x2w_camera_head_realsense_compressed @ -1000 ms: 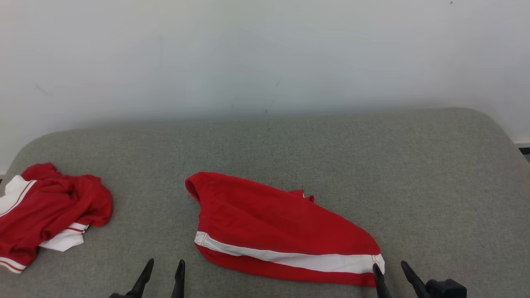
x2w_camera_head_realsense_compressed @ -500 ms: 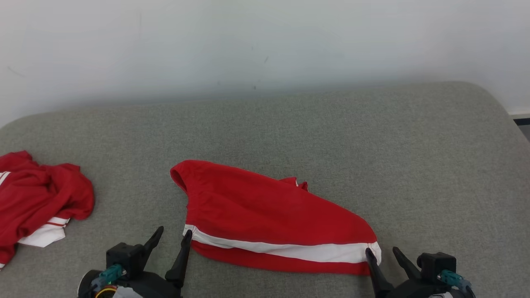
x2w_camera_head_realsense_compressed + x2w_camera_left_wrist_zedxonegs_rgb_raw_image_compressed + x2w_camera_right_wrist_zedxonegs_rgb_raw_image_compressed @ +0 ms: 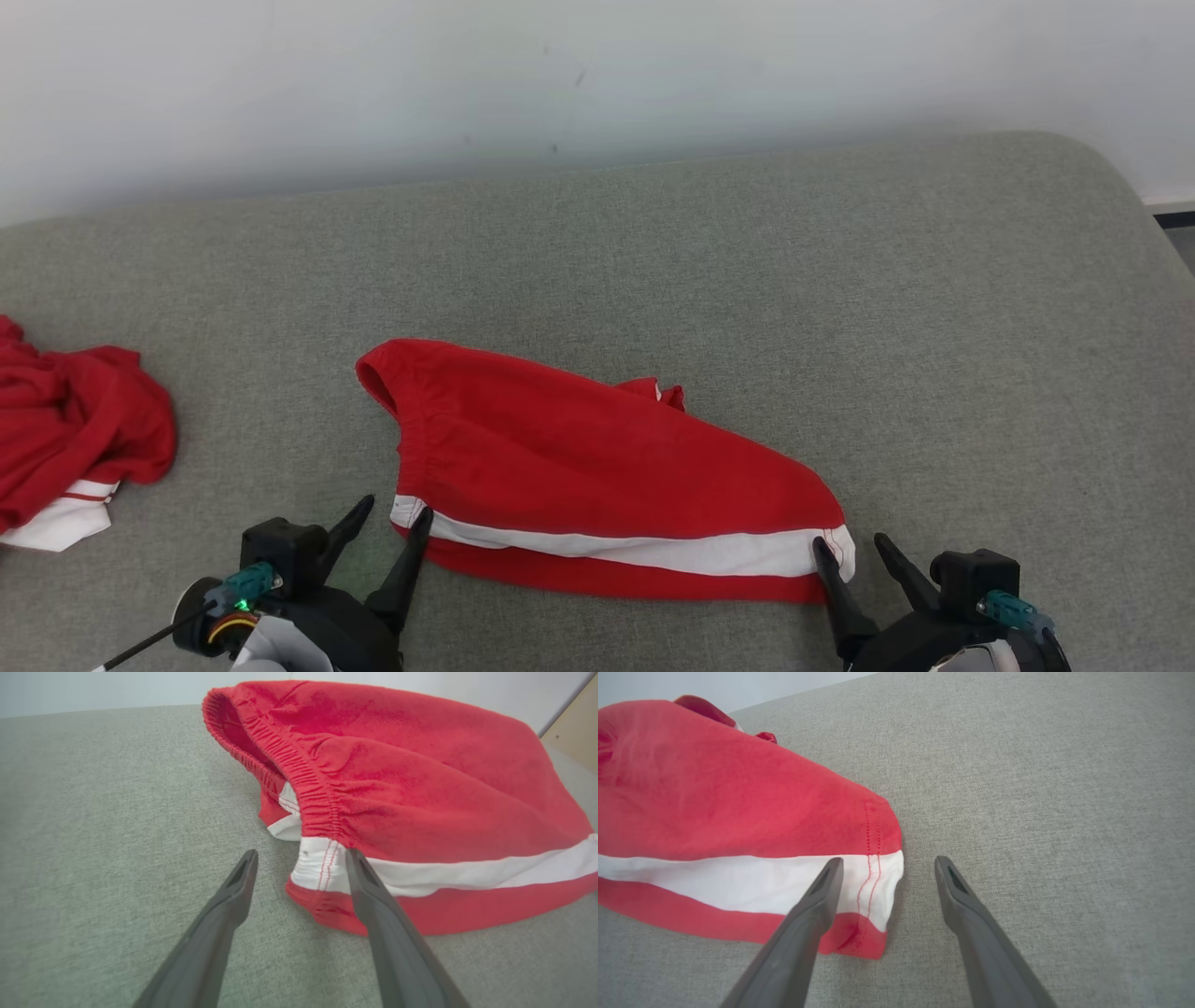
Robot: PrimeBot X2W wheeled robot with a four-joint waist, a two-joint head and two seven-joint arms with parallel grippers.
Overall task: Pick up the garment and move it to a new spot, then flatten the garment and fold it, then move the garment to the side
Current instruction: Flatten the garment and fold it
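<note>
The garment point(image 3: 597, 476) is a pair of red shorts with a white side stripe, lying folded on the grey cushion. My left gripper point(image 3: 392, 518) stands open at the waistband corner; its fingers straddle the white stripe end point(image 3: 320, 865) of the garment point(image 3: 420, 788). At the opposite end, my right gripper point(image 3: 850, 546) is open too, its left finger over the hem corner point(image 3: 878, 882) of the garment point(image 3: 714, 807) and its right finger over bare cushion.
A second red and white garment point(image 3: 65, 448) lies crumpled at the far left of the grey cushion point(image 3: 840, 308). A pale wall rises behind the cushion. The cushion's rounded right edge is at the far right.
The head camera has tipped down, so everything sits higher in the picture. Both grippers have come forward to the garment's two near corners, still open.
</note>
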